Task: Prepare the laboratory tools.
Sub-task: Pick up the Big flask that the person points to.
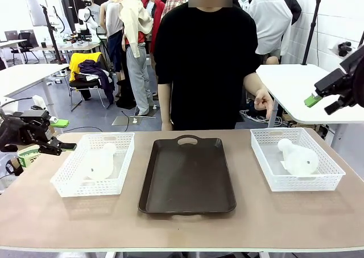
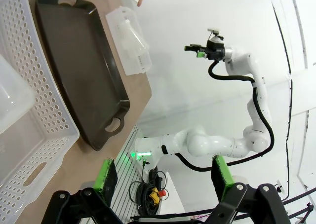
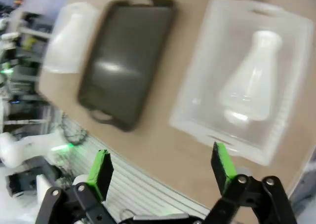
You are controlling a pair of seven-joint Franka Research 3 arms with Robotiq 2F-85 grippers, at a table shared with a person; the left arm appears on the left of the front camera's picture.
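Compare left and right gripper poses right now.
Height: left gripper hangs slightly lower, well above the table beside the left basket; right gripper hangs high on the right basket's side.
Aim: left gripper looks level across the table; right gripper looks down at the flask in the right basket.
Shared: both open, both empty.

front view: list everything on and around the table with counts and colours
flasks: two, frosted white; left flask and right flask, one lying in each basket
baskets: two, white mesh; left basket and right basket, flanking the tray
tray: one, dark brown, table centre
table: one, tan
person: one, black top, far side
grippers: two, black with green pads; left gripper and right gripper, both open, holding nothing
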